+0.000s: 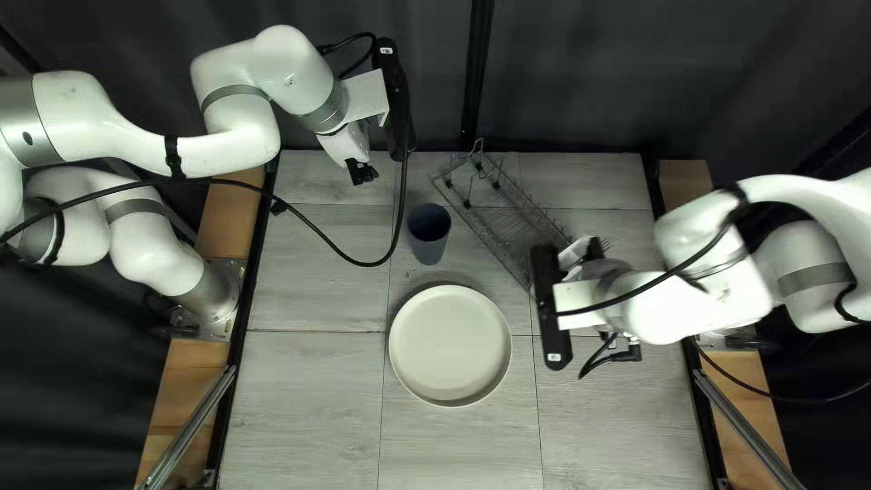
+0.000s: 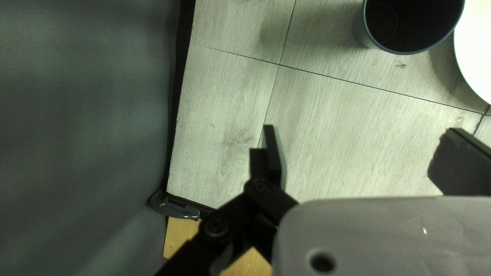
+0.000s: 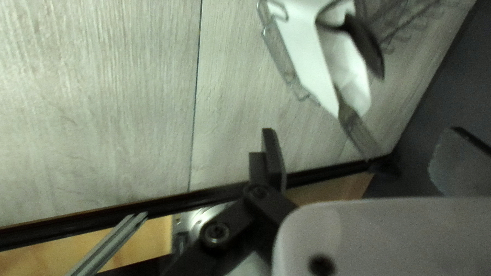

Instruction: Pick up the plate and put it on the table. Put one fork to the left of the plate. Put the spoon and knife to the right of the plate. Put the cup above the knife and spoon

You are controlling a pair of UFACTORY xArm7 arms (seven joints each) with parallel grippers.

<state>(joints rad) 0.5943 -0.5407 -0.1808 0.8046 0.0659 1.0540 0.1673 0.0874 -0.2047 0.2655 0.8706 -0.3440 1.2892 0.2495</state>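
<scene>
My left gripper [image 1: 362, 171] hangs over the far left of the table in the top left view; in its wrist view the left gripper [image 2: 365, 153] is open and empty. My right gripper [image 1: 626, 345] is partly hidden under its arm; in its wrist view the right gripper [image 3: 365, 153] stands open, holding nothing. The pale plate [image 1: 449, 345] lies mid-table, with the dark blue cup [image 1: 428, 232] upright beyond it. Ahead of the right gripper, a fork [image 3: 359, 132] and a dark spoon [image 3: 365, 46] stick out of a white holder [image 3: 302, 46]. No knife can be made out.
A wire dish rack [image 1: 508, 213] stands diagonally at the table's far side, its near end close to the right arm. A dark curtain [image 1: 581, 73] hangs behind. The left arm's cable [image 1: 363, 263] loops across the view above the table.
</scene>
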